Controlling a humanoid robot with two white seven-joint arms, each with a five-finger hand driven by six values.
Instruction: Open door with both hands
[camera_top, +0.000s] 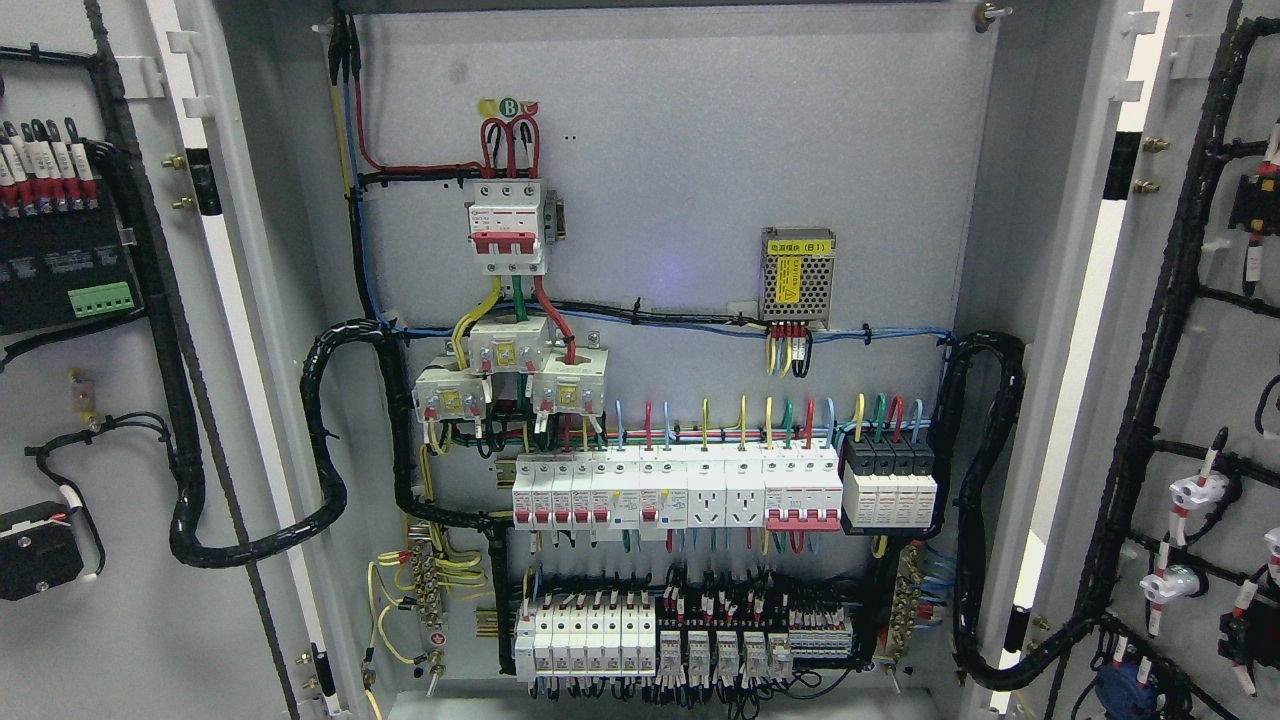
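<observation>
1. Cabinet doors: left door (120, 400) and right door (1200, 400) seen swung fully out, interior exposed; task judged done.
2. Cable looms (330, 440) routed slack at hinges so doors can swing.
3. Hands not in view; fingers' state can't be told.

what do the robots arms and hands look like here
Neither arm nor hand shows in the head view, so their colours, shapes and cabling cannot be described. The picture holds only the open electrical cabinet: its left door and right door swung wide, and the grey back panel with breakers and wiring.
</observation>
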